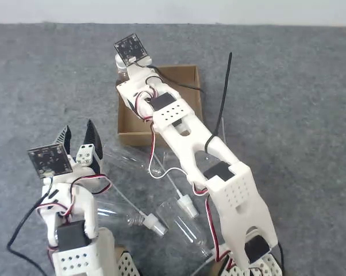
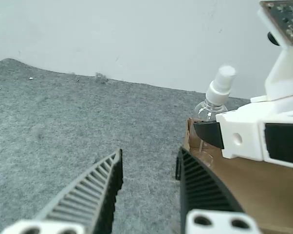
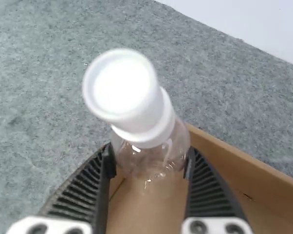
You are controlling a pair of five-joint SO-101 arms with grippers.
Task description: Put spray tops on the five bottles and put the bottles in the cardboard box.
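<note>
Clear upright bottle [image 3: 149, 156] wears a white spray top [image 3: 123, 90].

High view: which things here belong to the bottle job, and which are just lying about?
Job:
- capped bottle, held in the right gripper at the cardboard box corner
- clear bottles lying on the felt
- two loose spray tops

Just lying about:
- grey felt

Bottle [image 3: 147, 148] upright at box [image 1: 187, 77] corner
</note>
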